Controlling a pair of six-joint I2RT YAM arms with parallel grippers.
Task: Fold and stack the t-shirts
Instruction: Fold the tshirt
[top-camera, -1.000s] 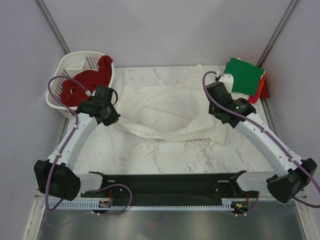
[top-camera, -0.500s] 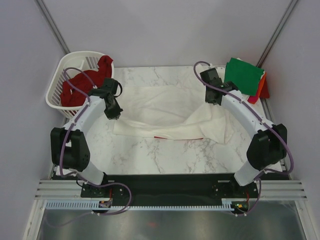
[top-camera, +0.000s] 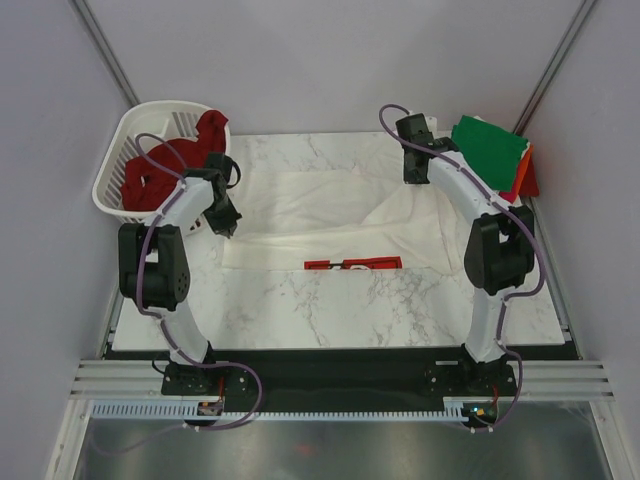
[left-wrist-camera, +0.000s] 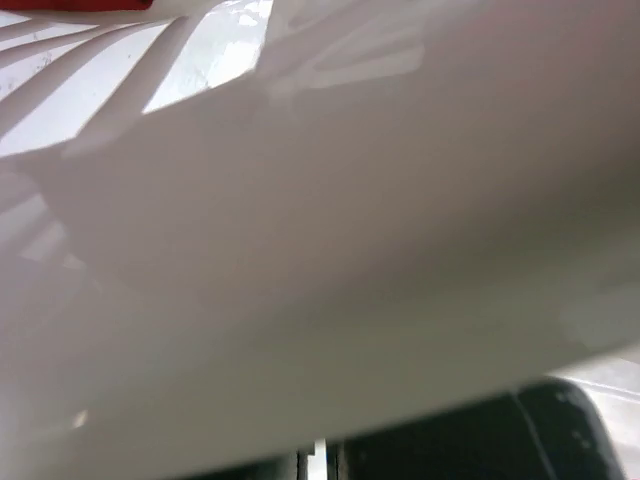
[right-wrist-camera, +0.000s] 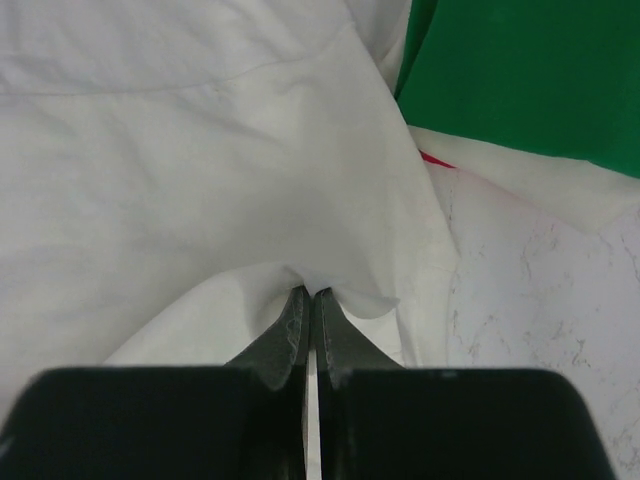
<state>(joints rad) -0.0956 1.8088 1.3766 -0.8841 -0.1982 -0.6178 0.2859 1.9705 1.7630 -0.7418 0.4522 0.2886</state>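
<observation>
White tee (top-camera: 330, 215): plain white cotton, softly creased, spread across the middle of the bench (top-camera: 330, 310). Its near edge is doubled over in a straight fold, and a strip of red print (top-camera: 352, 264) shows along that fold.

Right tool (top-camera: 412, 178) sits at the tee's far right corner. Its fingers (right-wrist-camera: 288, 345) are pressed together on a puckered peak of the cloth.

Left tool (top-camera: 228, 222) sits at the tee's left edge, jaws together. The basket's smooth white plastic fills its wrist view, so the pinch can't be seen there.

Far right corner: green tee (top-camera: 490, 150), folded, on top of an orange one (top-camera: 521, 170), just beside the right tool.

Far left: dark red tee (top-camera: 165, 175) heaped in the basket (top-camera: 125, 135), next to the left arm.
</observation>
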